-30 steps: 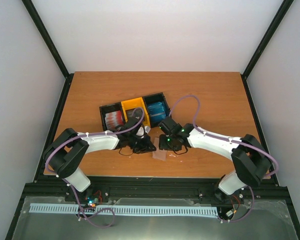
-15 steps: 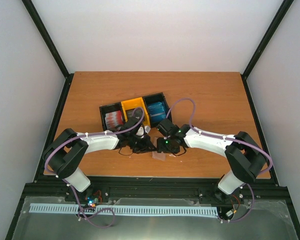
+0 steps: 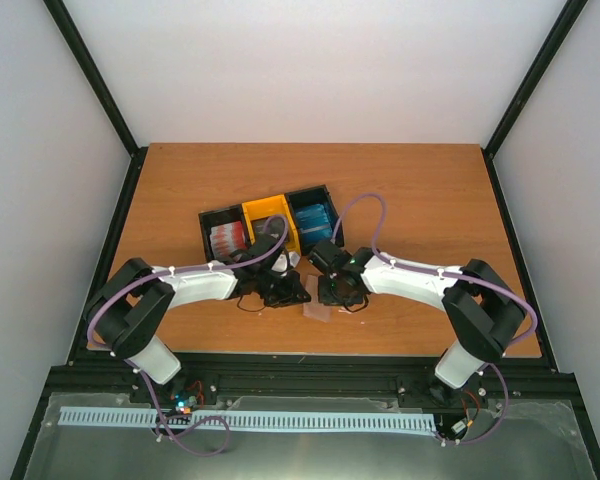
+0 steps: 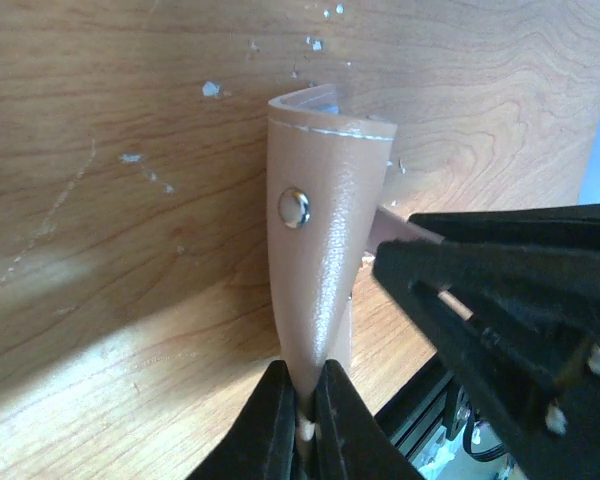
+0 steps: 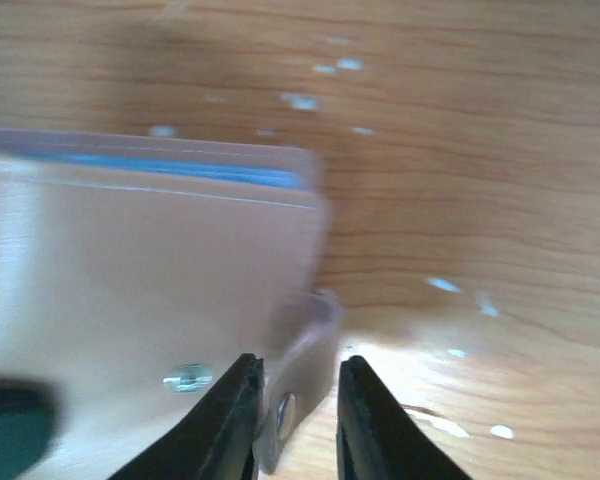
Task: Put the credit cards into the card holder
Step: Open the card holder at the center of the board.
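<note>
Top external view: both arms meet at the small tan-pink folding card holder (image 3: 318, 311), which lies near the front edge of the wooden surface (image 3: 160, 190).

At the back left, the black-yellow-black three-bin tray (image 3: 252, 210) holds red plastic cards (image 3: 227, 238) in its left compartment and light blue plastic cards (image 3: 313, 215) in its right one. The left tool (image 4: 302, 400) is pinched tight on the card holder's tan flap, below its metal snap (image 4: 294, 207). The card holder rests between the two tools, just in front of the tray. The right tool (image 5: 292, 405) stands narrow, with its fingers (image 5: 238, 400) either side of a snap tab; whether they squeeze it I cannot tell. The edge of a light blue card (image 5: 180, 168) shows inside the holder.
</note>
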Controlling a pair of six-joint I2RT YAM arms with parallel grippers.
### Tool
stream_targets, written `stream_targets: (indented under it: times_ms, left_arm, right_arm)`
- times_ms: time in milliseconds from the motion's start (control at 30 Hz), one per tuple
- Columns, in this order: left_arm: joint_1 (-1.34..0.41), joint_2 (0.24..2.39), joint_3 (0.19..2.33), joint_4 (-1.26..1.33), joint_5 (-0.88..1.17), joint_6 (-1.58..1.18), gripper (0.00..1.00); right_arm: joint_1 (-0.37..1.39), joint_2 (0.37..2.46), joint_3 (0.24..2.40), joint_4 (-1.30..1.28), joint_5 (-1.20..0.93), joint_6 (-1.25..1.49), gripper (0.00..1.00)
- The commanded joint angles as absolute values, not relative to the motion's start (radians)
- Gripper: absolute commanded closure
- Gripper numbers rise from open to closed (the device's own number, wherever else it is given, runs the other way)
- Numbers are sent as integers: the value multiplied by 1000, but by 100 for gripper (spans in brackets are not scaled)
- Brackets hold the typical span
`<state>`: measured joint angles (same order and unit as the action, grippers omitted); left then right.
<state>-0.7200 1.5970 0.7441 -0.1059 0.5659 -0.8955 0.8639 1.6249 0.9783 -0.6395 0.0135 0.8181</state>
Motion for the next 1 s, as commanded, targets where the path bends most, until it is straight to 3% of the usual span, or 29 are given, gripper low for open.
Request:
stream_targets:
  times_ms: [0,167,367,533,800,967]
  left_arm:
    - [-729,1559,771,-124,542,-883,99]
    - [-728,1558,776,-132,536,-877,99]
    - [-728,1556,776,-133,539,-865,99]
    - [-728,1558,774,-135,543,-859,99]
    - [-728,1561,767,-131,546,-859,99]
    - [-728,1560,762,-130,545,-856,97]
  right_arm:
    - [859,1628,981,-789,161,833,80]
    - [859,1631,986,-833,195,842,87]
    - [852,1556,954,-750,145,813,68]
    - [846,1583,928,-658,50,816,64]
    - [846,1615,913,-585,91,842,70]
    - [844,1636,917,-563,115,821,82]
